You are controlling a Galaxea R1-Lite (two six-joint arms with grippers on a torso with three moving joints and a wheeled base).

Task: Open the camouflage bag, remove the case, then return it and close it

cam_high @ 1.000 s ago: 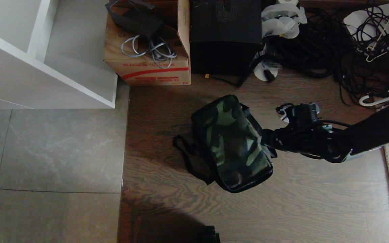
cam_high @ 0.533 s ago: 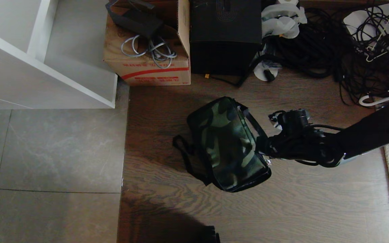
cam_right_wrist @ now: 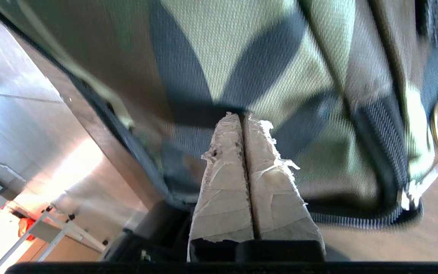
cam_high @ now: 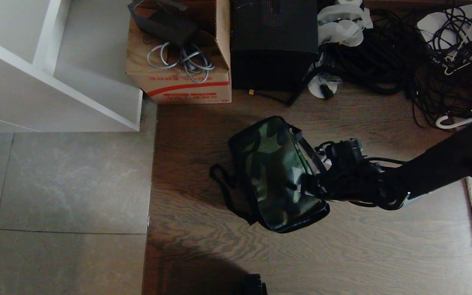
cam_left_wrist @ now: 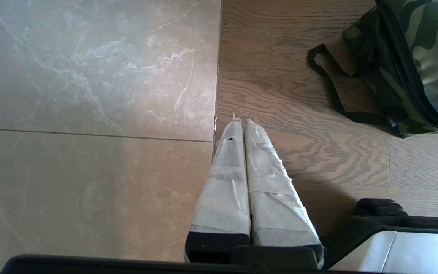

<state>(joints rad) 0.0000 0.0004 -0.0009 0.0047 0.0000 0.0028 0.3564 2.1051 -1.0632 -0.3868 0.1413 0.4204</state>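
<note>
1. We see a wooden floor [cam_high: 355,254] meeting grey tiles [cam_high: 60,188].
2. The camouflage bag [cam_high: 279,176] lies on the wood.
3. Beyond the bag stand a cardboard carton [cam_high: 178,82] and black box [cam_high: 273,45].
4. Tangled black cables [cam_high: 387,61] sprawl beside that box.

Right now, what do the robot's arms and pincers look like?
The right arm is black with a grey band near the wrist and loose black cables. Both the right pincer and left pincer have two long fingers wrapped in frayed whitish tape on black bases.
</note>
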